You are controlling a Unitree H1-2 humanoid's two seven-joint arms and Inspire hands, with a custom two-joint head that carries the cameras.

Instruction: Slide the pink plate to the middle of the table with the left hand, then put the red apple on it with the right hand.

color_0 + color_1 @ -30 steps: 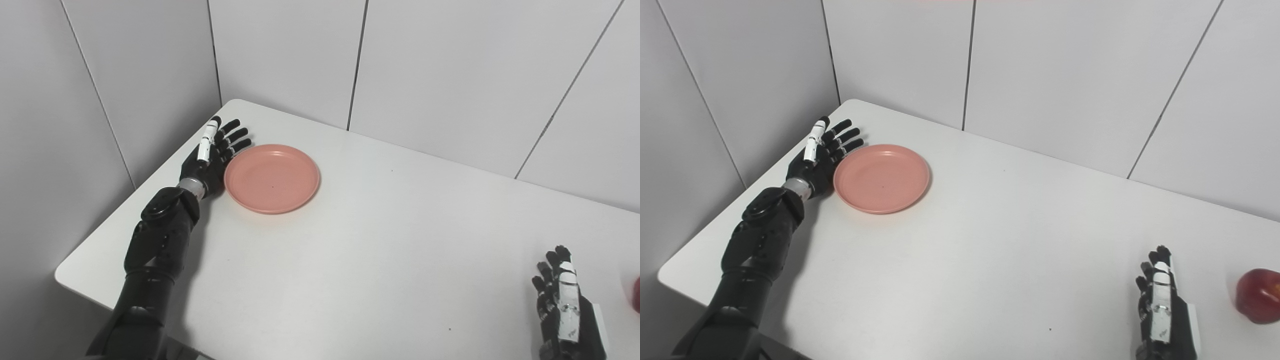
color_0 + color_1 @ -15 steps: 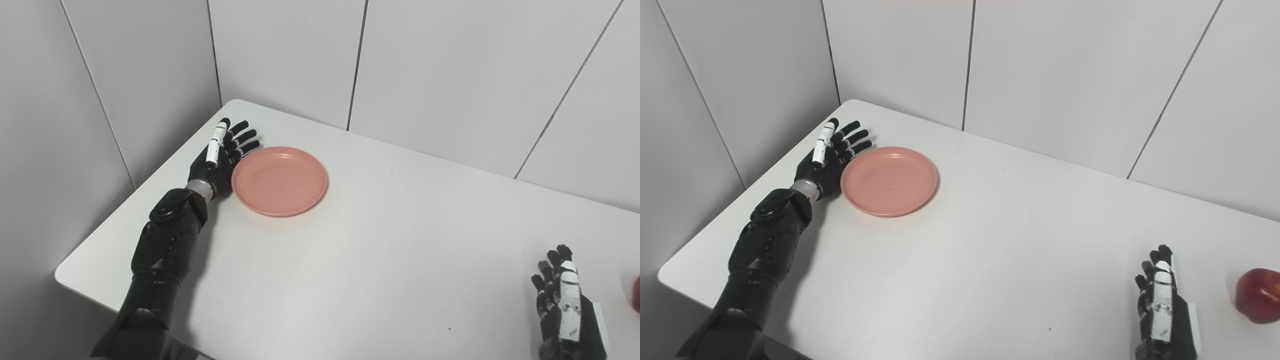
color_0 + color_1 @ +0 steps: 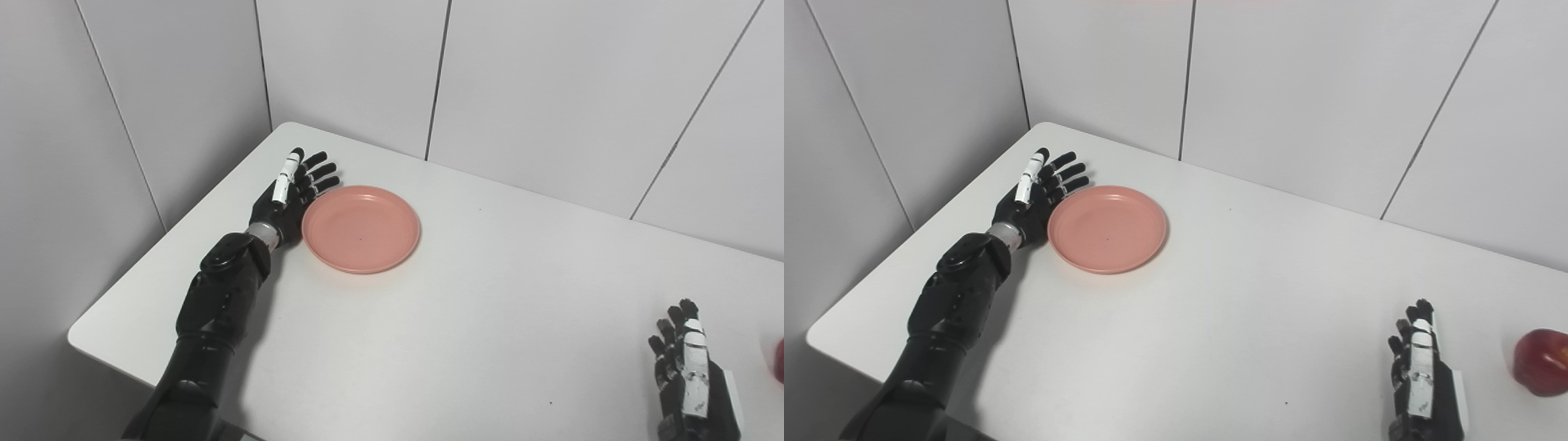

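Pink plate (image 3: 361, 228) touches open left hand's (image 3: 288, 197) palm

A white table (image 3: 1213, 318) with rounded corners fills the scene, its far edge against the wall panels. On it, toward the far left, lies a pink plate (image 3: 1107, 229), empty and flat on the top. At the near right edge sits a red apple (image 3: 1542, 361), well apart from the plate. The wide middle of the tabletop between them is plain white.
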